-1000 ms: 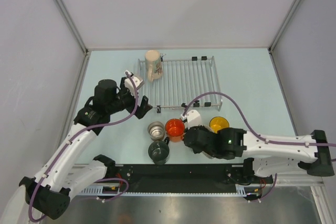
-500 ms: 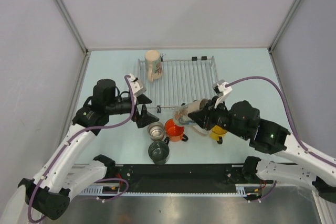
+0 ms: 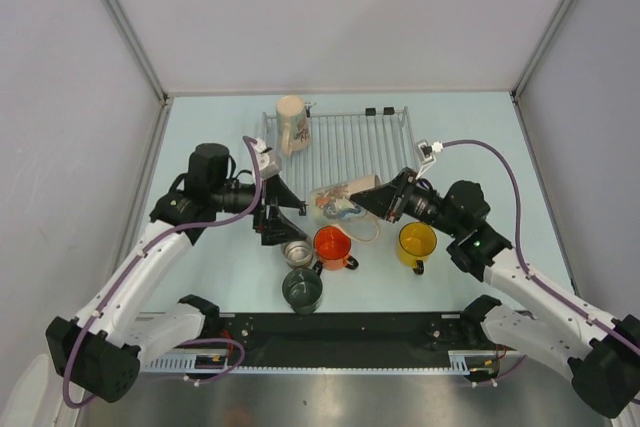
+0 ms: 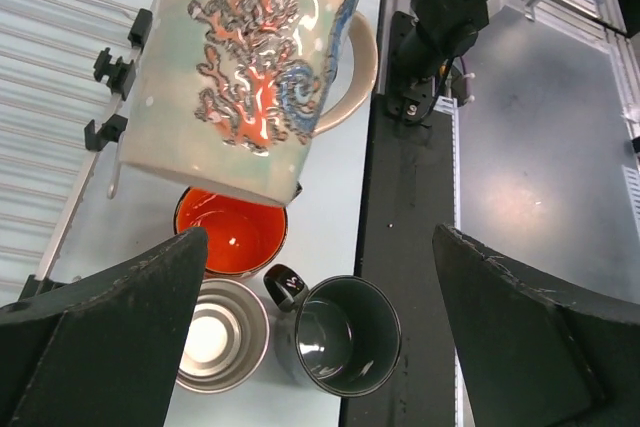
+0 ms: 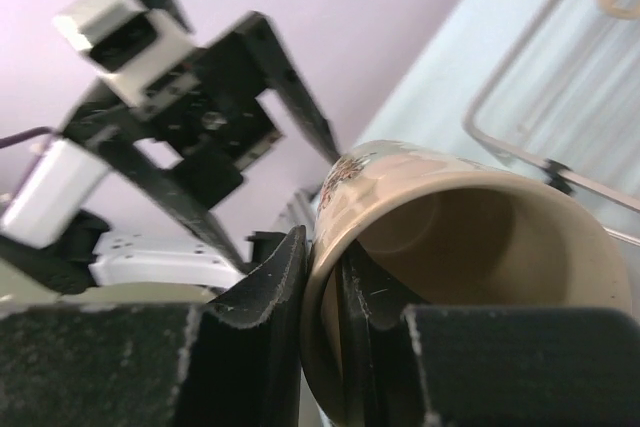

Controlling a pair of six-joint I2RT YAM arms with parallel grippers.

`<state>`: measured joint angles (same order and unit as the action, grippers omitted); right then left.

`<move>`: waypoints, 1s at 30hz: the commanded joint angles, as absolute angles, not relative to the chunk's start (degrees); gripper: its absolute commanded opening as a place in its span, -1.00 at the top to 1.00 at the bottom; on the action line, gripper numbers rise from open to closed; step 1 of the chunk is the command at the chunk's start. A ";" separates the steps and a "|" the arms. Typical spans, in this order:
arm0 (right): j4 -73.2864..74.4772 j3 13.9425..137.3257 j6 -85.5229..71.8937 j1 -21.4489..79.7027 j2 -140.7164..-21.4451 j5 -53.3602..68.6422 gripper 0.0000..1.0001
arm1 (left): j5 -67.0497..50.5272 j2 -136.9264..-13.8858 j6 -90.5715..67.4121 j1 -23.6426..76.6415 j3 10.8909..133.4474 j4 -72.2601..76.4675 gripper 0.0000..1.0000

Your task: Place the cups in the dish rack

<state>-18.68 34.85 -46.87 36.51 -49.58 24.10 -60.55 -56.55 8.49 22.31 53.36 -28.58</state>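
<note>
Coral in red beside a blue swirl marks the glossy cream printed mug [image 3: 338,203], which hangs tipped on its side at the near edge of the dish rack [image 3: 350,147]. The rack holds a second cream mug [image 3: 291,124] in its far-left corner. On the tabletop [image 3: 470,137] stand the steel mug [image 3: 296,251], dark mug [image 3: 302,289], orange mug [image 3: 332,244] and yellow mug [image 3: 416,241]. The left claw [image 3: 283,212], spread wide, flanks the printed mug, and the right claw [image 3: 385,202] is clamped on its rim.

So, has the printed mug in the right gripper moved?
Yes. The printed mug has shifted leftward and slightly farther out, toward the dish rack's near-left corner.
</note>
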 commanded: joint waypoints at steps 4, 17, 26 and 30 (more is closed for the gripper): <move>-47.46 36.74 -56.77 35.86 -52.12 31.73 1.00 | -65.48 -61.43 4.84 20.57 53.44 -22.07 -0.99; -58.52 32.88 -61.08 35.33 -56.77 32.52 1.00 | -68.99 -65.21 -3.16 19.42 53.44 -13.11 -0.99; -82.93 30.85 -69.25 35.77 -69.86 32.26 1.00 | -72.68 -64.07 -10.19 19.51 51.94 -6.68 -0.99; -87.80 31.64 -70.58 35.86 -73.30 31.20 1.00 | -74.71 -63.81 -11.16 19.51 51.50 -6.68 -1.00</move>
<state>-65.63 29.76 -67.31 35.57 -71.59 33.54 -68.18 -65.32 -8.69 19.11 51.57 -10.35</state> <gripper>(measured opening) 0.202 0.996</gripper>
